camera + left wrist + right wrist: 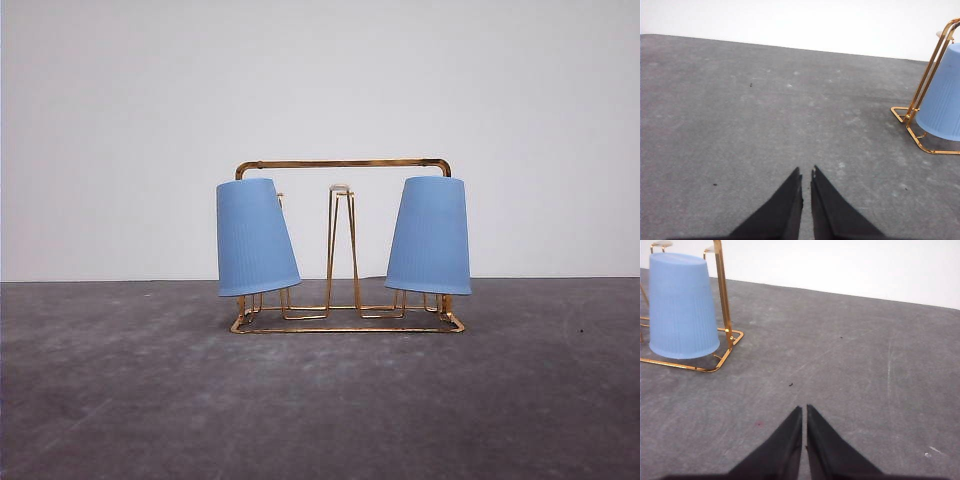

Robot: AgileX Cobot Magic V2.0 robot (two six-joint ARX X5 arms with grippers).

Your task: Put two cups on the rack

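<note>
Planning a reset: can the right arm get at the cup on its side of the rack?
Probably yes. The right gripper, jaws shut, faces bare table, and the cup hangs upside down on the rack with its outer side unobstructed.

The front camera looks low and level across the bench (320,400) at the rack (343,163); both wrist cameras look down from either side, sharing it.

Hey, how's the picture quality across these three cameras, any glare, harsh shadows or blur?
Front view: even, soft light, faint shadow under the rack, both cups sharp, no glare. Left wrist view: the left end effector is dark with no detail. Right wrist view: the right end effector likewise, cup and table clear.
</note>
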